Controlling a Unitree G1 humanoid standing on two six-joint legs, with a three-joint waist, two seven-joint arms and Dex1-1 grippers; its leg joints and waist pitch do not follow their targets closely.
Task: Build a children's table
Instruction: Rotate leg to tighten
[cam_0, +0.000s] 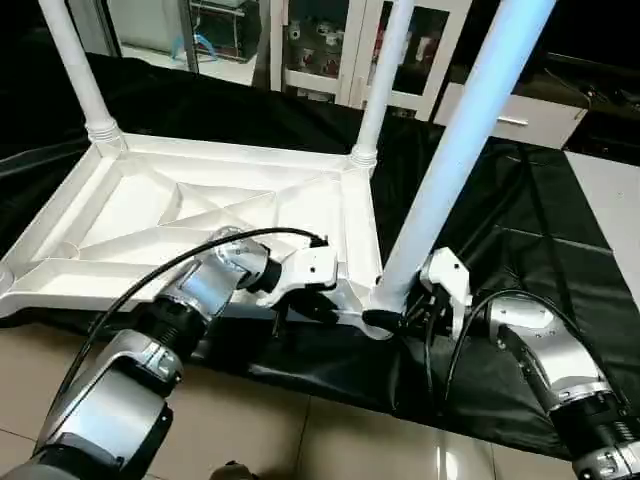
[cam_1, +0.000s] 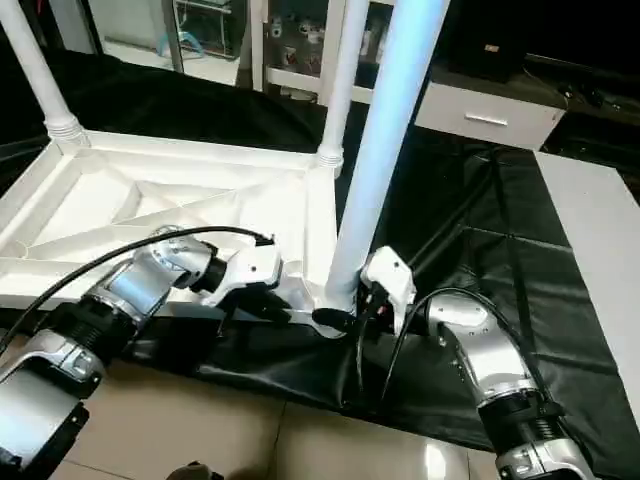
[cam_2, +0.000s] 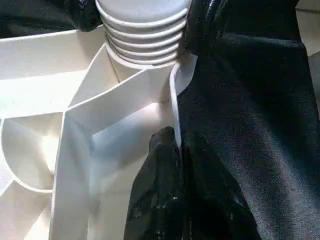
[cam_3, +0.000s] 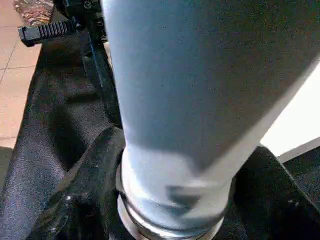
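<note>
The white tabletop (cam_0: 200, 215) lies upside down on the black cloth (cam_0: 510, 230), ribs up. Three white legs stand in its corner sockets: two far ones (cam_0: 75, 60) (cam_0: 385, 70), one near leg (cam_0: 465, 130). The left gripper (cam_2: 175, 150) is clenched on the tabletop's rim. The right gripper (cam_0: 395, 318) grasps the near leg's base.

there are no words, numbers, labels or signs to read anywhere here.
</note>
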